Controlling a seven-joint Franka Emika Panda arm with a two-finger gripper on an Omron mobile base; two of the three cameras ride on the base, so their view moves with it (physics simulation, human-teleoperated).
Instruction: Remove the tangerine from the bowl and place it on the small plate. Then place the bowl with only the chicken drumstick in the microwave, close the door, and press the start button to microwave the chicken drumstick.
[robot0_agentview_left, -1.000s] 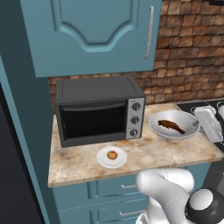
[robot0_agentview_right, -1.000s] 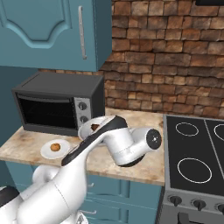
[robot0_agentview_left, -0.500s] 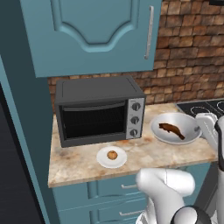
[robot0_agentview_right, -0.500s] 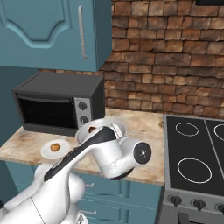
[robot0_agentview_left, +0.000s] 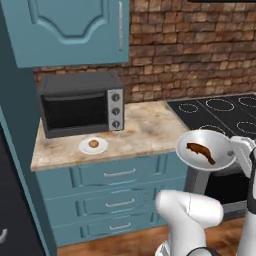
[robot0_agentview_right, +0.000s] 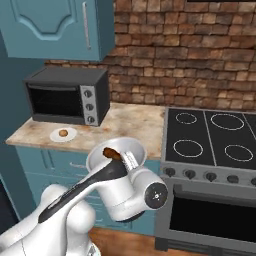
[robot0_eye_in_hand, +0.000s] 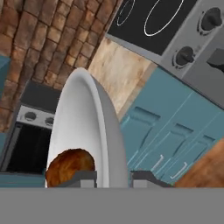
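My gripper (robot0_agentview_left: 239, 148) is shut on the rim of the white bowl (robot0_agentview_left: 200, 137) and holds it in the air, off the counter, in front of the drawers and the stove's front. The dark brown chicken drumstick (robot0_agentview_left: 201, 151) lies in the bowl. From the right I see the bowl (robot0_agentview_right: 127, 147), the drumstick (robot0_agentview_right: 111, 153) and the gripper (robot0_agentview_right: 129, 161) above my forearm. In the hand view the gripper (robot0_eye_in_hand: 113, 179) pinches the bowl (robot0_eye_in_hand: 78, 113) edge-on, the drumstick (robot0_eye_in_hand: 70, 166) beside it. The tangerine (robot0_agentview_left: 93, 144) sits on the small plate (robot0_agentview_left: 100, 148) on the counter. The microwave and its door are out of view.
A dark grey toaster oven (robot0_agentview_left: 80, 102) with three knobs stands at the counter's back left, behind the plate. A black stove (robot0_agentview_left: 220, 112) adjoins the counter on the right. Blue drawers (robot0_agentview_left: 120, 175) run below, and a blue wall cabinet (robot0_agentview_left: 65, 30) hangs above.
The base has backed away and shifted right, so the whole picture has changed. The bowl, which was over the counter right of the toaster oven, has come off the counter in my gripper.
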